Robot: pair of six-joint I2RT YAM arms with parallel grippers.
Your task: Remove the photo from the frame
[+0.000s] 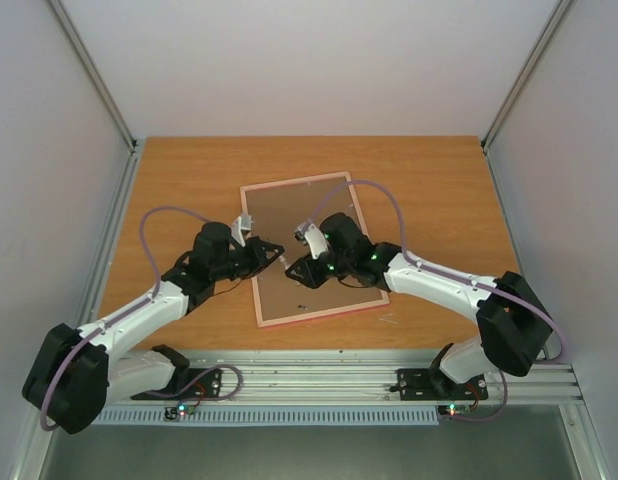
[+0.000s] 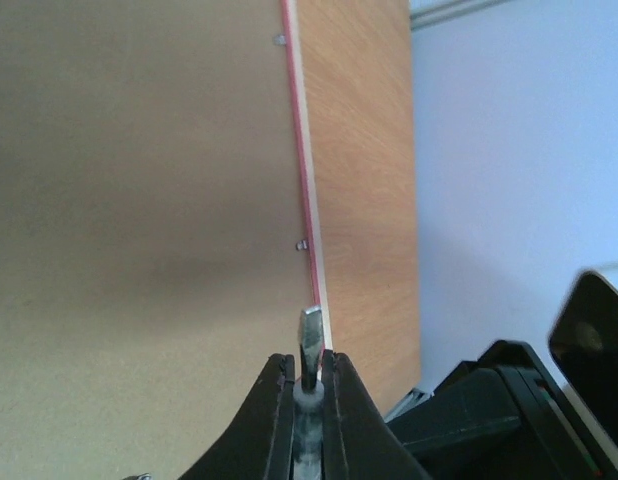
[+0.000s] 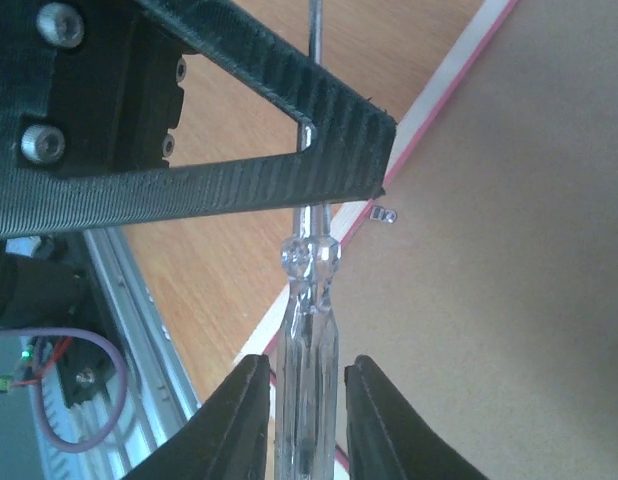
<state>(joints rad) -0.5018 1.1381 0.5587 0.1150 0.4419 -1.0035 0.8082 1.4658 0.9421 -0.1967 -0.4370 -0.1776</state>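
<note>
Orange-brown wooden tabletop [image 1: 189, 180], boxed in by plain white walls [image 1: 289, 60] on three sides, with a ribbed aluminium rail [image 1: 319, 385] along the near edge where both arm bases are bolted.

Lying flat near the middle of the table, slightly skewed: thin bright pink rectangular picture frame [image 1: 289, 210], brown board back facing up, pink showing only as a narrow line around the rim. Small metal tabs [image 2: 301, 243] spaced along the board's edge. Picture side turned down against the wood, so the photo cannot be seen.

Left arm folded low at the near left corner, forearm reaching up and to the right as far as the frame's left edge. Left gripper [image 1: 272, 255] closed tight on the flat metal blade of a screwdriver [image 2: 311, 330], blade tip poking just past the fingertips and well above the board beside the pink rim.

Right arm bent at the near right, forearm stretched leftward over the frame's lower right part. Right gripper [image 1: 297, 268] tip to tip with the left one above the board. Seen from the right wrist, black fingers [image 3: 251, 400] slightly parted on either side of the screwdriver's clear plastic handle, thin slivers of gap visible; cannot tell whether pressing on it. Lilac cable looping over each forearm.
</note>
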